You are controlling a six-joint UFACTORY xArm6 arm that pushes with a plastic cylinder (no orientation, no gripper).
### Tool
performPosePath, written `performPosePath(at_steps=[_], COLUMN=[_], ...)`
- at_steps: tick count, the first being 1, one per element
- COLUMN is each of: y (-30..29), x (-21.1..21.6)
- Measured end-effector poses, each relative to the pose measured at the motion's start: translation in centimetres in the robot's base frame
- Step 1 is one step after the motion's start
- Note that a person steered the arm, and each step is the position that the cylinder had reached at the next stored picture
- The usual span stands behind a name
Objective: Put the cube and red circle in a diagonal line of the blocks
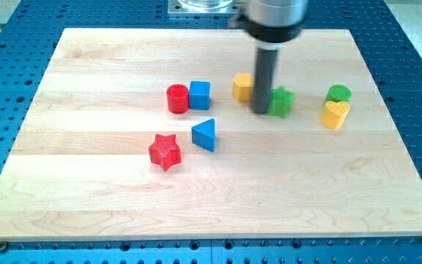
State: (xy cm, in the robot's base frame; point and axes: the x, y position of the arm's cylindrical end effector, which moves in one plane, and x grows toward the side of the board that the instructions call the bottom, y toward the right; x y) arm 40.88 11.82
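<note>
The red circle block (176, 98) stands left of centre, touching the blue cube (200, 94) on its right. My tip (261, 111) is to the right of them, between a yellow block (243, 86) and a green star block (281, 101), close to both. A blue triangle (205, 134) and a red star (165, 151) lie below the cube and the circle.
A green round block (338, 93) and a yellow heart block (335, 114) sit together at the view's right. The wooden board (86, 198) lies on a blue perforated table (6, 253). The arm's wide body (272, 18) hangs over the board's top edge.
</note>
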Motion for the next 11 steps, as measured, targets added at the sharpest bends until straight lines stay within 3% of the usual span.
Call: performPosePath(at_steps=[1, 3, 7, 8, 11], y=[0.3, -16.3, -22.4, -22.4, -9.8], x=[0.0, 2.5, 0.2, -0.9, -1.9])
